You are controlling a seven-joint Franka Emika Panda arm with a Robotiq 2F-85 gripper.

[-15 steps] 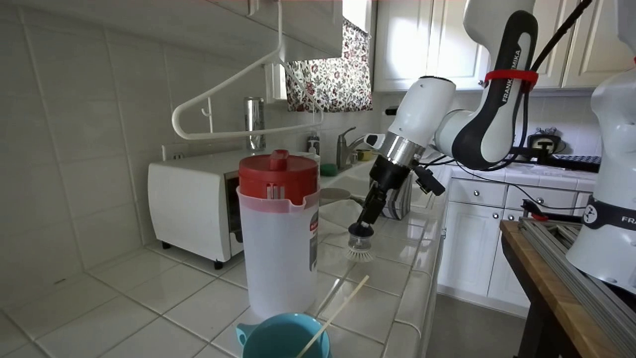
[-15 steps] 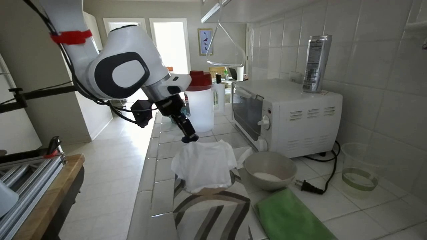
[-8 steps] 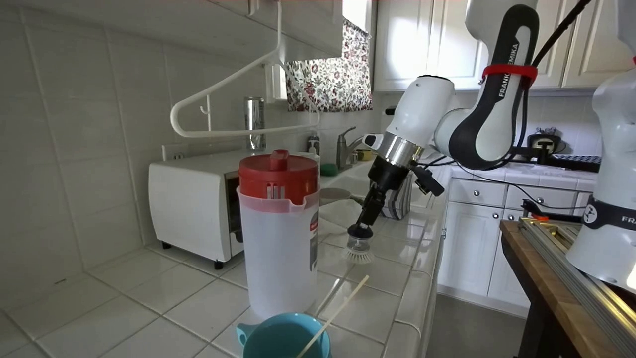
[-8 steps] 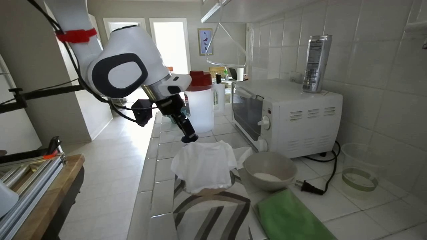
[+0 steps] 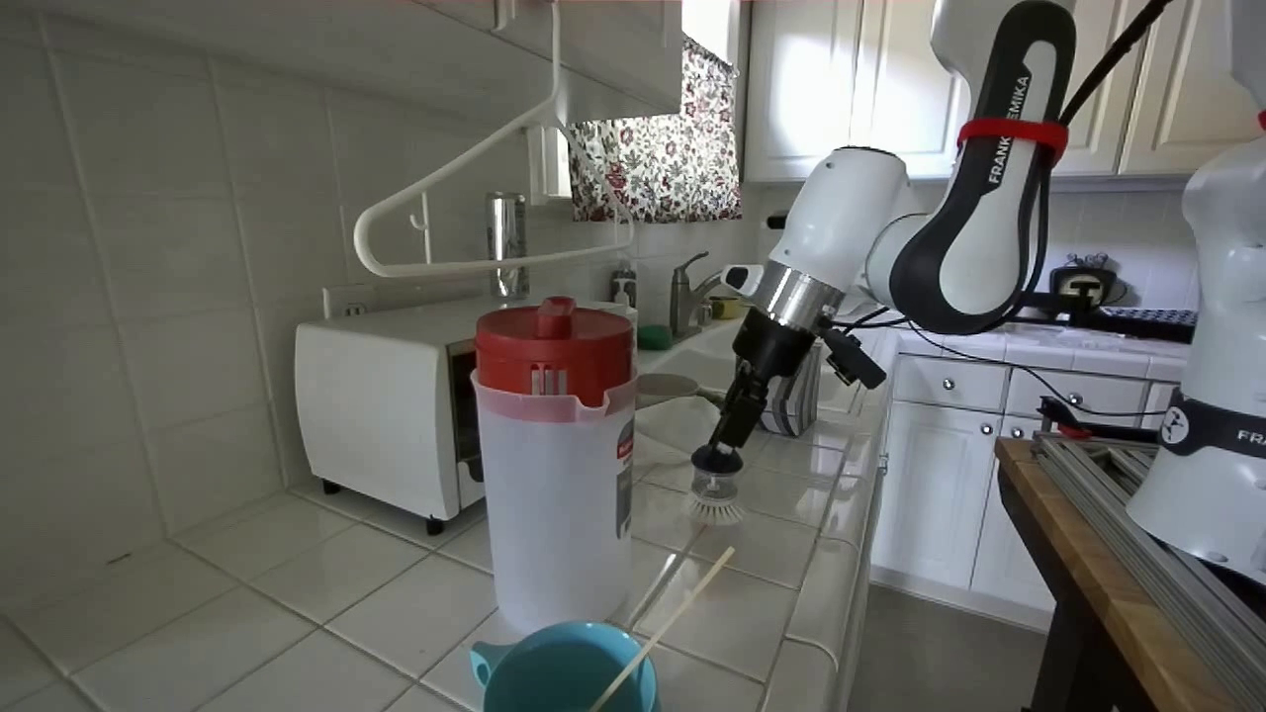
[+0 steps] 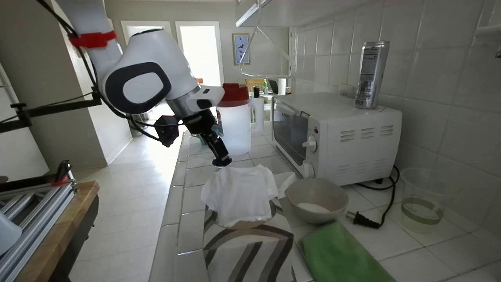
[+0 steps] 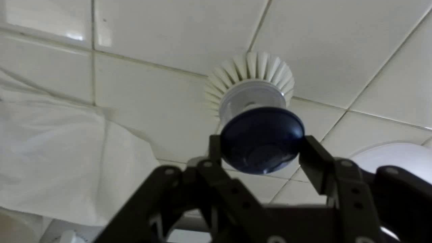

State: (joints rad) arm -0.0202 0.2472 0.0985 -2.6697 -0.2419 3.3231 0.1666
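In the wrist view, the gripper [image 7: 261, 144] clasps a round brush [image 7: 254, 101] by its dark knob [image 7: 262, 140], pressing on it from both sides. White bristles [image 7: 251, 65] fan out beneath, over the tiled counter [image 7: 152, 114]; whether they touch it is hard to tell. A white cloth [image 7: 57, 152] lies to the left, apart from the brush.

In an exterior view, the arm [image 5: 846, 213] leans down over the counter and the brush hangs below the gripper, knob up, bristles down. In the foreground stand a jug [image 5: 559, 514] with a red lid [image 5: 554, 356] and a blue cup [image 5: 534, 667] with a thin stick [image 5: 673, 618] in it. A white toaster oven [image 5: 381, 405] stands partly behind the jug, near the wall [image 5: 138, 297], and a hanger [image 5: 445, 267] hangs above.

In an exterior view, the white cloth hides most of the brush, leaving the knob in sight at the gripper's end. In front of the cloth is a striped thing [image 6: 250, 254]. To the right are a bowl [image 6: 332, 211], a green cloth [image 6: 344, 254] and a black plug [image 6: 366, 221]; a silver can [image 6: 372, 74] stands on the toaster oven.
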